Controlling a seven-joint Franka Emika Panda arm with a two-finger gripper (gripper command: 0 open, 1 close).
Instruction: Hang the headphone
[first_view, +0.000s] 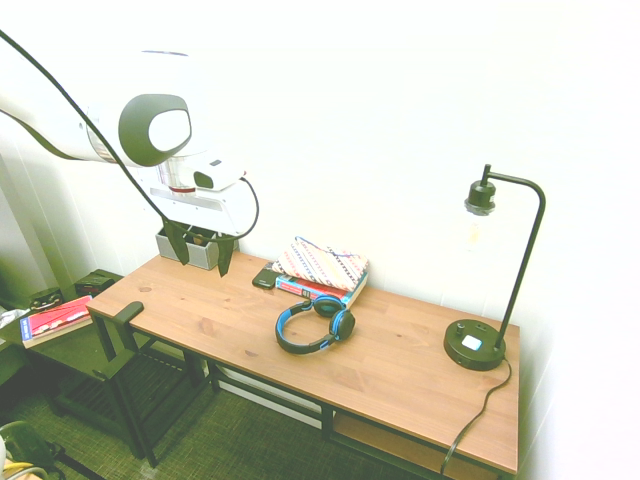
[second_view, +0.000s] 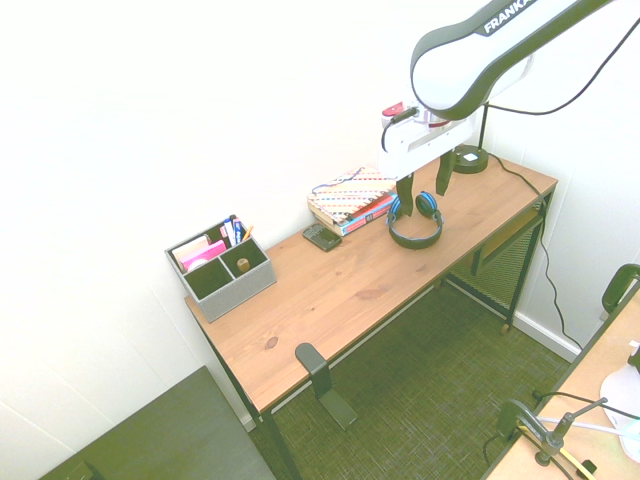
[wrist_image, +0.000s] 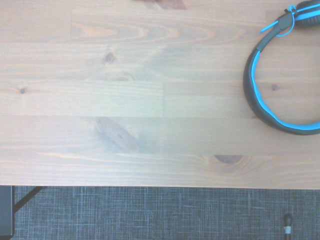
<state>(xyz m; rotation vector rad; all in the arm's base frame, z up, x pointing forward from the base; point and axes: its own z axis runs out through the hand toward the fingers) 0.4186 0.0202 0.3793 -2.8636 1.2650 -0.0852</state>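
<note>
The blue-banded, black-cupped headphone (first_view: 313, 325) is lying flat on the wooden desk (first_view: 400, 375), beside striped books (first_view: 322, 268). The black two-finger gripper (second_view: 424, 186) is hanging above the bare desk to one side of it, fingers spread, holding nothing. "FRANKA" is showing on the white arm (second_view: 500, 40).

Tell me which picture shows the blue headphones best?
The first exterior view: the headphones lie whole on the desk, band and both ear cups clear. The second exterior view shows them partly behind the gripper. The wrist view catches only part of the band.
</note>
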